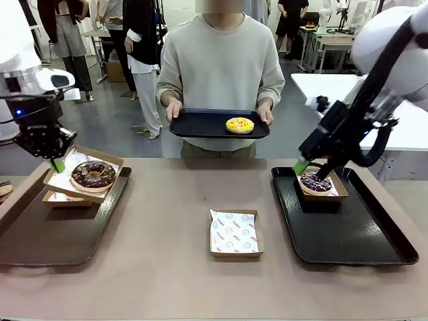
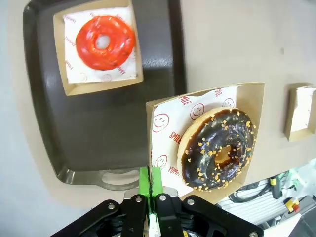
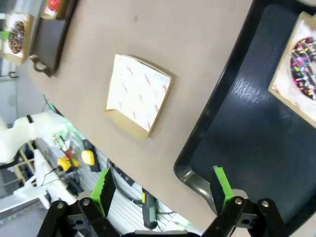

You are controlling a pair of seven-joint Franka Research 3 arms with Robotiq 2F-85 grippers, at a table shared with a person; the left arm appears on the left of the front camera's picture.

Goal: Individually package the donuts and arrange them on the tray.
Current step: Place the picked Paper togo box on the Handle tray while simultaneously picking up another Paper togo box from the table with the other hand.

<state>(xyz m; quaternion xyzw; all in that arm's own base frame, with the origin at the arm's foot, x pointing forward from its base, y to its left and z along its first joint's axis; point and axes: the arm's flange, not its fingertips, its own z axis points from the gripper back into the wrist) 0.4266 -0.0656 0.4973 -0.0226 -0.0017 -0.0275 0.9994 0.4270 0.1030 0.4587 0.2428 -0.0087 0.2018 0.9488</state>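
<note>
Closest to the camera, a shallow square cardboard box lined with white smiley-print paper (image 1: pixel 235 234) sits empty on the tan desk (image 1: pixel 167 267) between the two big trays, probably waiting for the one donut not yet packaged. That bright yellow ring donut (image 1: pixel 239 125) lies on a small black tray (image 1: pixel 200 124), which a person in a pale sweater (image 1: pixel 221 60) holds by both ends beyond the desk's far edge, as if offering it.

On the robot's left, the left tool (image 1: pixel 57 164) has its green pads pressed together on the rim of a second cardboard box (image 2: pixel 252 94); the chocolate-brown ring donut with nut sprinkles (image 2: pixel 217 148) rides inside; the box hangs tilted over the edge of the long dark tray (image 2: pixel 98 133), pinched by its wall so the glaze goes untouched. The glossy red ring donut (image 2: pixel 105 42) lies already boxed on that tray, so I judge the brown one is meant to go down next to it.

On the right, the right tool (image 1: pixel 311 170) hovers with fingers spread wide and empty high up, nearer the camera than the boxed dark purple ring donut with coloured sprinkles (image 1: pixel 315 182); that box rests at the far end of the black right-hand tray (image 1: pixel 354 234), leaving the near part bare, likely for another package.
</note>
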